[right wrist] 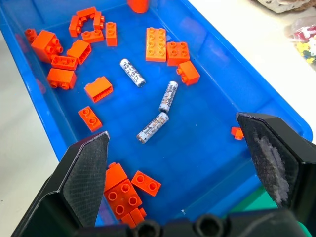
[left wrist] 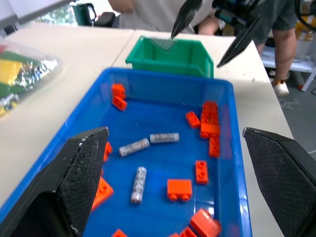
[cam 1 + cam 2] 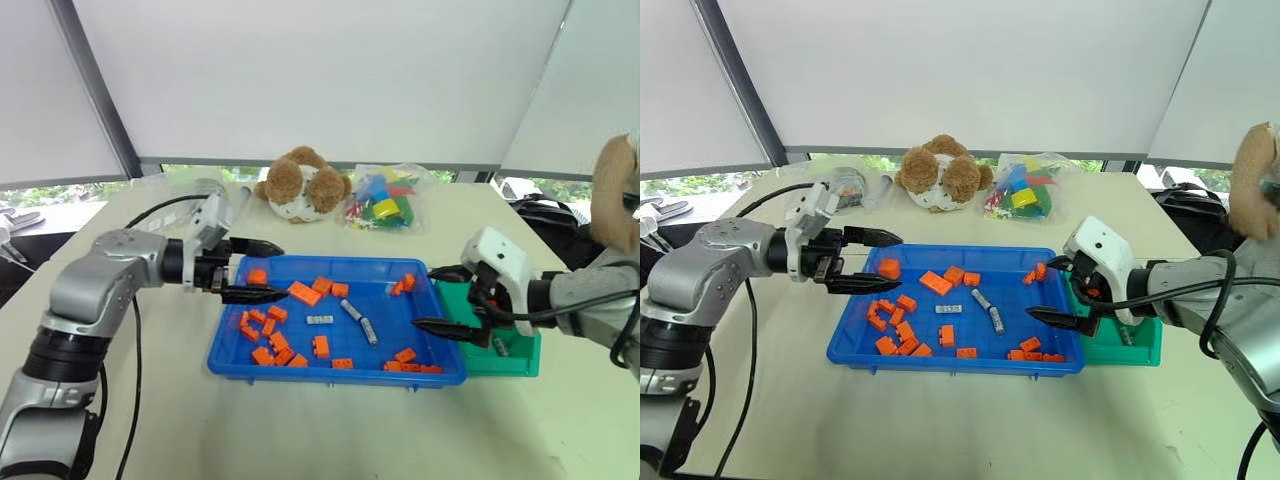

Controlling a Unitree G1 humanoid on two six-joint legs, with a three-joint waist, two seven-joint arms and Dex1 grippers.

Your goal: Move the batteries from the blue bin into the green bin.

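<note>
The blue bin (image 3: 230,352) lies mid-table with three silver-grey batteries (image 3: 350,309) near its middle among orange bricks (image 3: 305,293); two of the batteries (image 1: 152,127) lie end to end, the third apart from them. The green bin (image 3: 520,358) touches the blue bin's right end, and a small grey cylinder (image 3: 500,345) lies inside it. My left gripper (image 3: 285,270) hovers open over the blue bin's left end, empty. Over the blue bin's right end, beside the green bin (image 2: 170,57), my right gripper (image 3: 422,297) stands open and empty. The batteries (image 2: 134,146) lie between the two grippers.
A brown and white plush bear (image 3: 300,185) and a clear bag of coloured bricks (image 3: 385,200) sit behind the blue bin. A bare arm shows at the right edge. A person (image 2: 276,19) stands beyond the table's right side.
</note>
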